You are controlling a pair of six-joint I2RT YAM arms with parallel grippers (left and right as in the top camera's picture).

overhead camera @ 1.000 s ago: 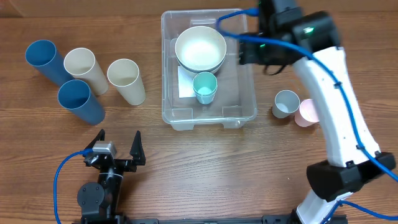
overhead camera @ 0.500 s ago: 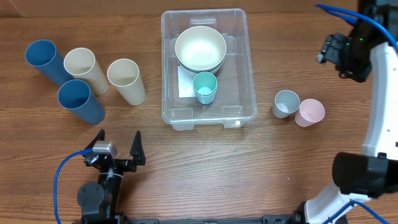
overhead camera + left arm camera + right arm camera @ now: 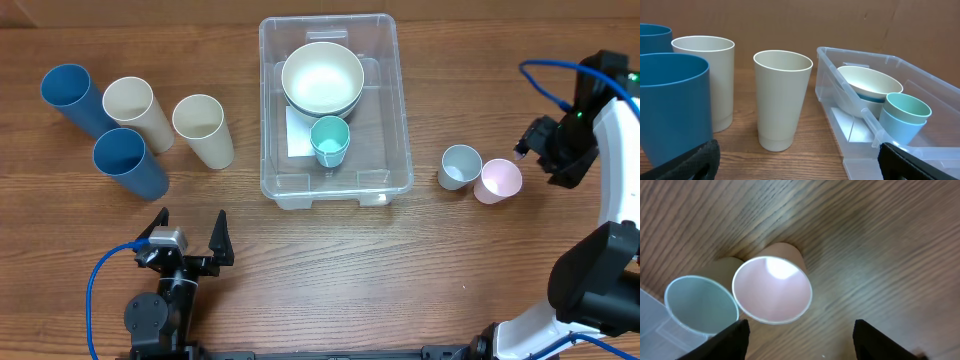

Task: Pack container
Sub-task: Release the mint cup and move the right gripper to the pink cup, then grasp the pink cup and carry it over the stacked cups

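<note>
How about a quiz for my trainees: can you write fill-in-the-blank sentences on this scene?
Inside the container, the teal cup stands beside a white ____.
Right of the container, the grey cup stands next to a ____ cup.
The tall cups standing left of the container number ____.
Missing: bowl; pink; four.

Clear rectangular container [image 3: 397, 110], rounded corners, open-topped, upright, partly filled
</note>
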